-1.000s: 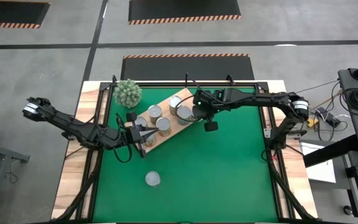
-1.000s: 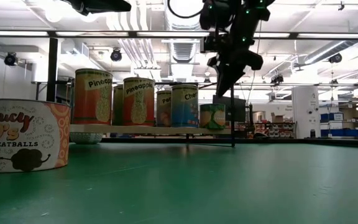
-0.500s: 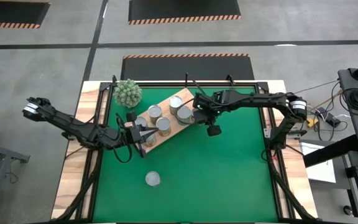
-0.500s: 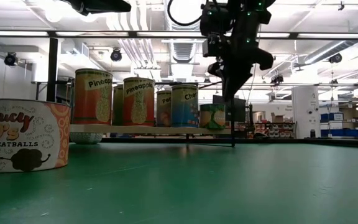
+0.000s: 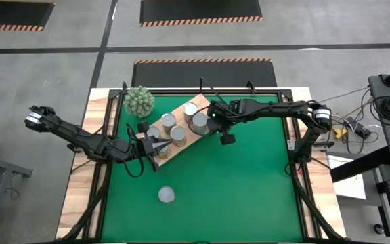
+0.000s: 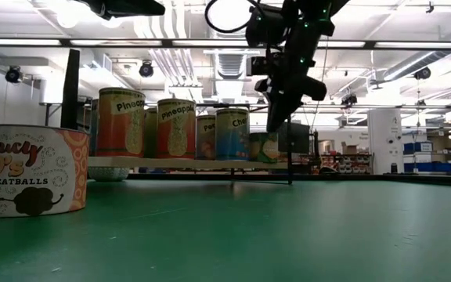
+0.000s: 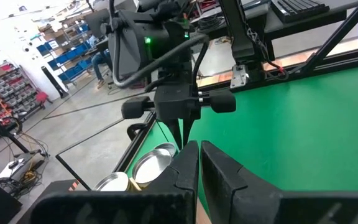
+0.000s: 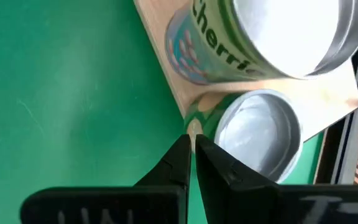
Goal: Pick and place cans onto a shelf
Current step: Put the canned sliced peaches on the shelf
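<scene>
The wooden shelf [image 5: 189,137] lies slantwise on the green mat and carries several cans [image 5: 178,133], also seen in the low view [image 6: 176,129]. One can [image 5: 166,195] stands alone on the mat near the front edge; it also shows in the low view [image 6: 31,168]. My right gripper [image 5: 212,123] is shut. Its tips [image 8: 191,146] stand at the shelf's right edge, beside a short green can [image 8: 260,134] and a cherries can [image 8: 253,37]. My left gripper [image 5: 162,146] is shut and hovers above the shelf's near end [image 7: 199,155]. My right gripper points down at the short green can's side [image 8: 199,118] by the shelf's edge. I cannot tell whether the shut fingertips touch the can or the board.
A spiky green plant [image 5: 140,101] stands at the far left of the mat beside the shelf. The shelf's black wire frame [image 6: 290,160] rises at its far end. Open mat [image 5: 249,183] lies to the right and front.
My right gripper has gone down a little, up against the shelf's right edge. The shelf with its cans has shifted a little on the mat.
</scene>
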Tool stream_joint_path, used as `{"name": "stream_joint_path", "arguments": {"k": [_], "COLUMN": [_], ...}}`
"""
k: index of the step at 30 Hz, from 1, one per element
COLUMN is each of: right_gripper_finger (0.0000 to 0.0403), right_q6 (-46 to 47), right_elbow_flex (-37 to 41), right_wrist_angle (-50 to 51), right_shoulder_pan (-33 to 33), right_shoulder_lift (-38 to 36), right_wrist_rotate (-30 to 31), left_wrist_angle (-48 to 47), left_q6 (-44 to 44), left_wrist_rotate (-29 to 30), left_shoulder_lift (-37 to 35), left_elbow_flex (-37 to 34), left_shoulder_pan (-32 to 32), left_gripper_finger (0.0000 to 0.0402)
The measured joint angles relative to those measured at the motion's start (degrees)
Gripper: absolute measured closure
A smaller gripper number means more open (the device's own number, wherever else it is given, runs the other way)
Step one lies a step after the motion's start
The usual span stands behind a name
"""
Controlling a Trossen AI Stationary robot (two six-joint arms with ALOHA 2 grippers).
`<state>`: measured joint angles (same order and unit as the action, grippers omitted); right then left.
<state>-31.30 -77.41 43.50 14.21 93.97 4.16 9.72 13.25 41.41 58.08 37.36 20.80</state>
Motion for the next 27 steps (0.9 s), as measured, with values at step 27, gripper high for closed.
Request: {"name": "stream_joint_path", "arguments": {"k": [27], "right_gripper_finger": [0.039], "right_q6": [15.65], "right_elbow_flex": [10.88], "right_wrist_angle": [-4.11], "right_shoulder_pan": [-6.21], "right_shoulder_lift": [-15.05], "right_wrist_rotate": [0.39], "left_wrist_angle": [0.42], "left_q6": [0.03], "left_wrist_rotate": [0.02], "left_shoulder_lift": [0.0], "left_elbow_flex": [0.0], "left_shoulder_pan": [0.0], "left_gripper_finger": [0.0402]}}
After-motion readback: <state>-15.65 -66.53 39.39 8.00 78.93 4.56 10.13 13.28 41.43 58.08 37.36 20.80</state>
